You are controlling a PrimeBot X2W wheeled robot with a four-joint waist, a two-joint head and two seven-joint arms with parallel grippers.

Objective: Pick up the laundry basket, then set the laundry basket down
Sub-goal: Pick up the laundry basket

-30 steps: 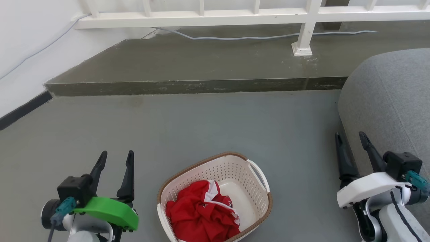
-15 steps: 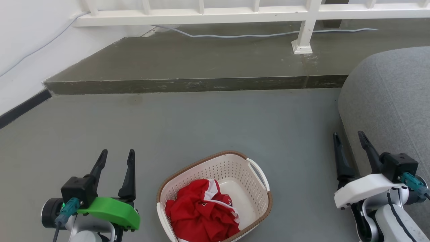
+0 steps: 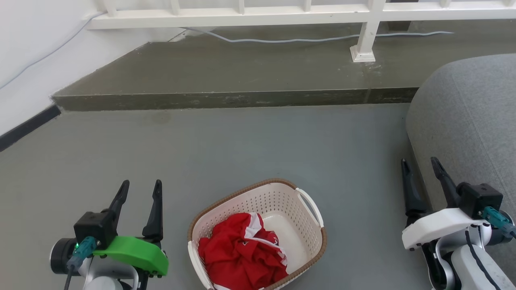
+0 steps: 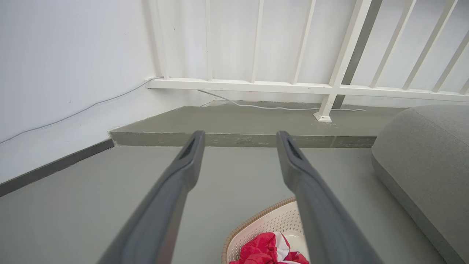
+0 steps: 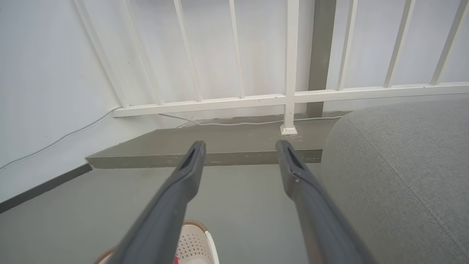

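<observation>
While both grippers hang off the floor with nothing in them, the laundry basket (image 3: pixel 274 203) sits on the grey floor (image 3: pixel 242 145) at 6 o'clock in the head view, between the two arms and touching neither. It is a rounded-rectangular cream plastic tub with rows of small holes in its walls and a brown woven-look rim. One white handle (image 3: pixel 310 205) arches over its 3 o'clock side and another white handle (image 3: pixel 195 266) edges its 8 o'clock side. It lies turned at a slant to the view, and its near end is cut off by the bottom edge. A crumpled red garment (image 3: pixel 242 257) with white trim fills its 7 o'clock half, leaving bare cream bottom towards 3 o'clock.

The left gripper (image 3: pixel 141 183), behind a green cover, is at 8 o'clock, its jaws apart and pointing to 12. The right gripper (image 3: pixel 419 161), behind a white cover, is at 4 o'clock, jaws likewise apart.

In the left wrist view the left gripper (image 4: pixel 240 134) frames the floor, with the basket (image 4: pixel 271 222) and garment (image 4: pixel 262 253) at 6 o'clock. In the right wrist view the right gripper (image 5: pixel 240 143) has the basket (image 5: pixel 192 244) at 7 o'clock.

A grey upholstered sofa (image 3: pixel 467 117) bulks at 3 o'clock, just beside the right gripper. At 12 o'clock a raised step (image 3: pixel 242 76) carries a white railing (image 3: pixel 242 16) and a pale cable (image 3: pixel 282 40). A white wall (image 3: pixel 32 48) stands at 10 o'clock.
</observation>
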